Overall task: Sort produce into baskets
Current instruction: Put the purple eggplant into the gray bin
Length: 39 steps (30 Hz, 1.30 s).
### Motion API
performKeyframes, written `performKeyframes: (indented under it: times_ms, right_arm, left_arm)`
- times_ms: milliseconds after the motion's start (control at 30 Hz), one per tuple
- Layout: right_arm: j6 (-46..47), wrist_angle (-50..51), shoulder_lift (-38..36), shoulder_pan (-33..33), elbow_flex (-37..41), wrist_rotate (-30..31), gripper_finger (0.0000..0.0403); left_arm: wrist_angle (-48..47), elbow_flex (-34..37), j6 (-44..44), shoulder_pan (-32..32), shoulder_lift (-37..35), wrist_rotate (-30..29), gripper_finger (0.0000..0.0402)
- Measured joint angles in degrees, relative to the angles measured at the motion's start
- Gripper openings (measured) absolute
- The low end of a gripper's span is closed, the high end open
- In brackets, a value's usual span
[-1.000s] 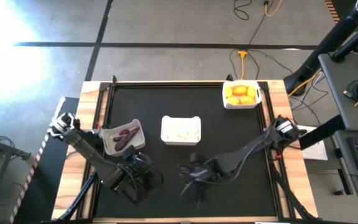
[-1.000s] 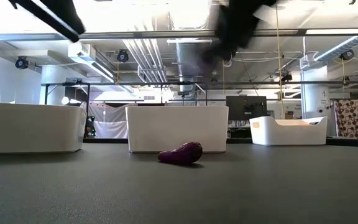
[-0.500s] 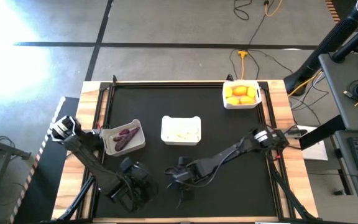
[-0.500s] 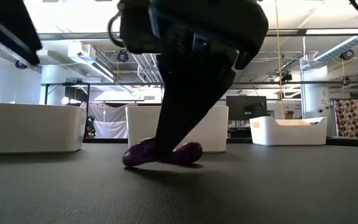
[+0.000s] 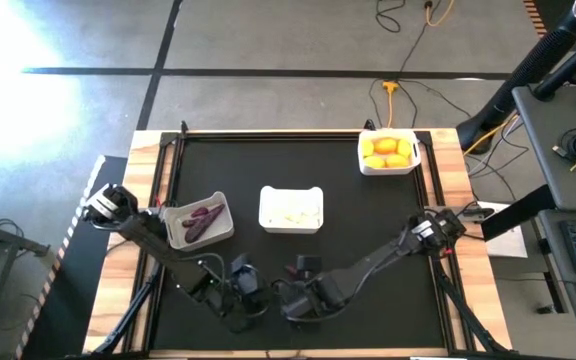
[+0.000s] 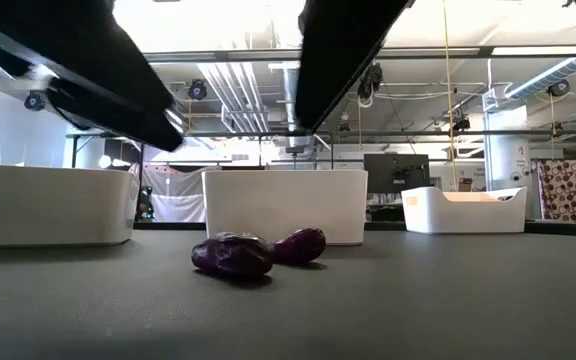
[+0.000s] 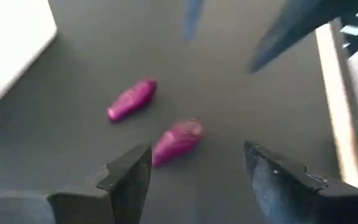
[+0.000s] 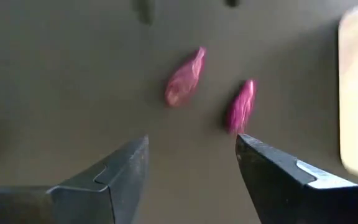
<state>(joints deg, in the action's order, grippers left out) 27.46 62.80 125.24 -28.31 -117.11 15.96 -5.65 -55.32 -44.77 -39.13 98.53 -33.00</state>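
Observation:
Two dark purple eggplants lie side by side on the black mat near the table's front middle, one point(image 6: 231, 256) nearer than the other point(image 6: 300, 245). Both touch no gripper. My left gripper point(image 7: 197, 155) is open and hangs slanting just left of them; the pair point(image 7: 178, 140) point(image 7: 131, 99) shows beyond its fingers. My right gripper point(image 8: 191, 146) is open above them, both eggplants point(image 8: 185, 76) point(image 8: 241, 106) lying past its fingertips. In the high view the two grippers point(image 5: 251, 300) point(image 5: 290, 300) meet near the front edge and hide the eggplants.
Three white baskets stand farther back: the left one point(image 5: 200, 220) holds purple pieces, the middle one point(image 5: 291, 209) white garlic, the far right one point(image 5: 388, 152) yellow and orange citrus. Bare mat lies between the baskets and the grippers.
My right gripper came down toward the near edge with a second eggplant, opened and let it go; it now lies beside the first one, and the gripper has risen clear. My left gripper has sunk, tipped and swung right toward the pair.

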Motion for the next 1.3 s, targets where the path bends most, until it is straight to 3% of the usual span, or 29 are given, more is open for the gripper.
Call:
performKeyframes:
  times_ms: [100,300,667,800,900,1000,1300]
  right_arm:
    - [6.2,4.97,-0.07,-1.6,-1.37,0.96,0.0241]
    - [17.51,10.28,-0.75,-2.58,-1.37,0.36,0.0243]
    - [22.94,12.89,-1.19,-3.33,-1.06,-2.52,0.0233]
    - [20.76,20.01,-2.33,-3.3,-1.55,-2.19,0.0235]
    - [20.11,27.11,-4.76,-3.96,-1.66,-0.07,0.0234]
    - [19.84,26.17,-9.02,-4.98,-0.18,0.82,0.0233]
    - [26.16,27.04,-18.68,-6.23,0.81,11.2,0.0233]
  left_arm:
    - [0.73,0.42,6.73,1.88,1.01,1.41,0.0237]
    - [1.89,-1.61,19.17,5.2,7.09,9.86,0.0237]
    - [1.5,-3.19,18.46,7.95,10.05,11.63,0.0237]
    - [1.2,-2.0,18.19,8.01,10.05,11.5,0.0237]
    - [1.2,-1.74,19.3,8.05,10.05,8.23,0.0237]
    - [2.26,-1.74,21.47,8.42,10.05,6.83,0.0237]
    - [8.78,-2.41,20.58,10.36,14.72,12.28,0.023]
